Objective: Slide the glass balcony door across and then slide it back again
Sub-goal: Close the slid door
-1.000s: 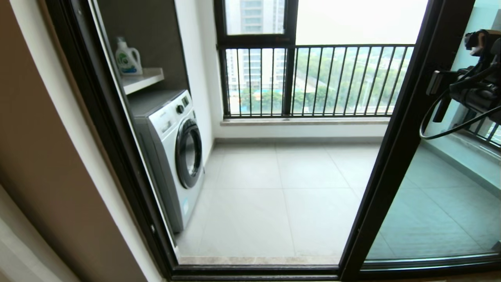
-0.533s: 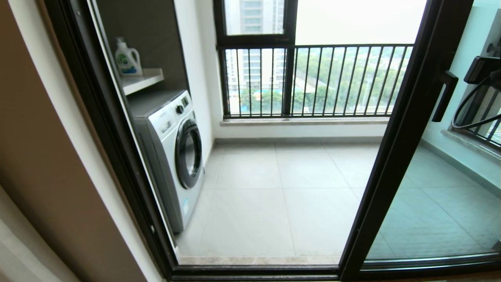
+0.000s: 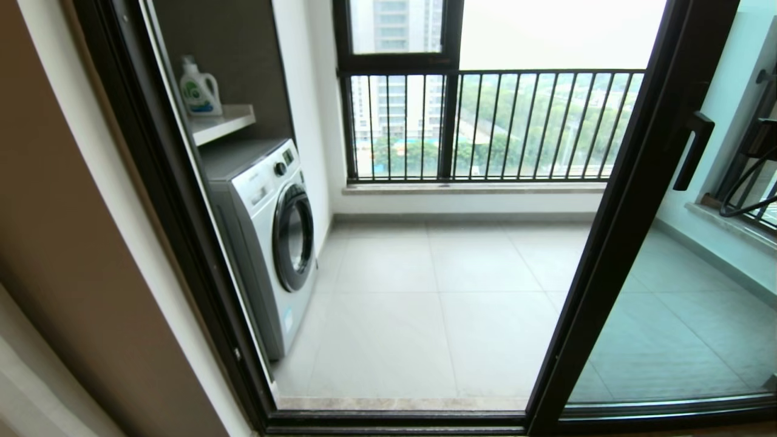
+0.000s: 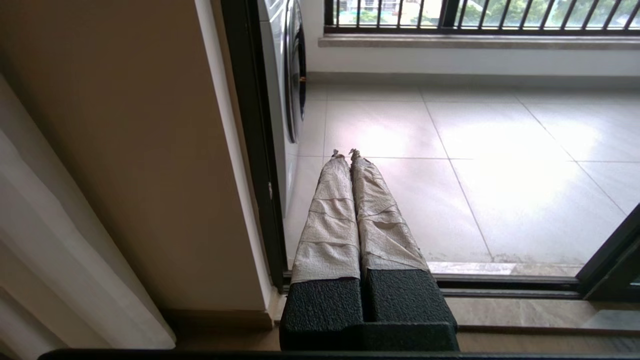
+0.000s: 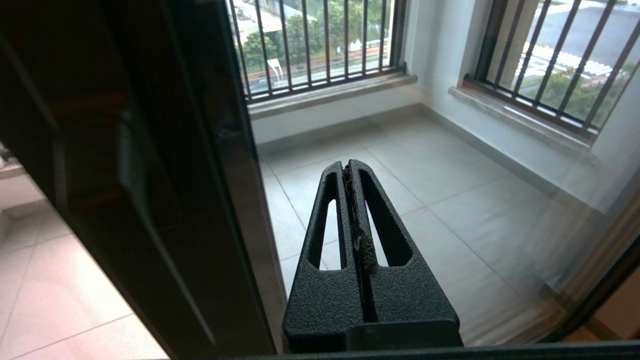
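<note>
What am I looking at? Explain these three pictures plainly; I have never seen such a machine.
It is a two-armed robot facing a doorway. The wide picture comes from its head: the glass balcony door stands slid to the right, with a washing machine and detergent bottle on the balcony. The other two come from wrist cameras. The left gripper is low by the door track, fingers shut; the right gripper is beside the door's black upright, fingers shut. Neither holds anything.

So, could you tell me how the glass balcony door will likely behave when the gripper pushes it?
The glass balcony door is a tall framed pane, so probably heavy and stiff. It sits in a floor track, so should slide, not tip. The shut right gripper may slip on bare glass.
</note>
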Controlling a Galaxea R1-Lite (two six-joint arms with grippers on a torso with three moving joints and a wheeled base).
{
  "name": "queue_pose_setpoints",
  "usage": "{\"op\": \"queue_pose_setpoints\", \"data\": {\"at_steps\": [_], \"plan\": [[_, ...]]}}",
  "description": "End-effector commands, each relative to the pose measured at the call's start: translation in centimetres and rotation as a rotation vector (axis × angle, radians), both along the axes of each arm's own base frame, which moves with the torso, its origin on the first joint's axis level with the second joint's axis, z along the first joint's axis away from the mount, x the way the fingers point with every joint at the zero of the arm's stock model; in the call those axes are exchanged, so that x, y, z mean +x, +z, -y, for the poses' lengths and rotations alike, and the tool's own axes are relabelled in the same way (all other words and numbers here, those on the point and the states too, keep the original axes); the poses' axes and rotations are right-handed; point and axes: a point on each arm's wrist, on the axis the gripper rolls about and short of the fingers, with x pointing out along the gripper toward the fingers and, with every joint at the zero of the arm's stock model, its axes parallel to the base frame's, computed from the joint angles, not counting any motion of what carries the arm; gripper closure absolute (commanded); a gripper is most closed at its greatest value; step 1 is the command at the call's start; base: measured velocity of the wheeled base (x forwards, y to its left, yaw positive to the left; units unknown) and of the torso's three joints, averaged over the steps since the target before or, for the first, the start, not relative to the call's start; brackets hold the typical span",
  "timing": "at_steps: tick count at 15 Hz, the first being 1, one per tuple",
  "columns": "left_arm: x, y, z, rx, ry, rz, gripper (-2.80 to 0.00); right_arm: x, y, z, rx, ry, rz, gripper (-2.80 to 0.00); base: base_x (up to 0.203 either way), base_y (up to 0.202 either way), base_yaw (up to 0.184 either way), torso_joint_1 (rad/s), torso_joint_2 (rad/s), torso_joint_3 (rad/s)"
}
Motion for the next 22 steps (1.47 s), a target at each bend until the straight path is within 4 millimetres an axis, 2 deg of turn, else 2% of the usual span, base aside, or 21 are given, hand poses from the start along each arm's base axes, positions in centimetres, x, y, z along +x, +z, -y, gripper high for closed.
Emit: {"op": "queue_pose_setpoints", "data": {"at_steps": [1,4,9,14,22], "plan": [[0.0,0.0,0.0,0.000,0.001,-0.001,0.00,1.4,-2.2,0.7,0.018,-0.003,-0.043,0.00,0.000,0.000,0.000,0.000,0.00,0.000],[0.0,0.0,0.0,0.000,0.001,-0.001,0.00,2.9,-3.1,-0.1,0.008,0.026,-0.033,0.00,0.000,0.000,0.000,0.000,0.00,0.000],[0.0,0.0,0.0,0.000,0.001,-0.002,0.00,4.0,-2.7,-2.9,0.001,0.077,-0.016,0.00,0.000,0.000,0.000,0.000,0.00,0.000],[0.0,0.0,0.0,0.000,0.001,-0.001,0.00,4.5,-2.4,-5.2,-0.001,0.112,-0.008,0.00,0.000,0.000,0.000,0.000,0.00,0.000],[0.0,0.0,0.0,0.000,0.001,-0.002,0.00,4.6,-2.1,-7.2,-0.004,0.150,-0.001,0.00,0.000,0.000,0.000,0.000,0.00,0.000]]}}
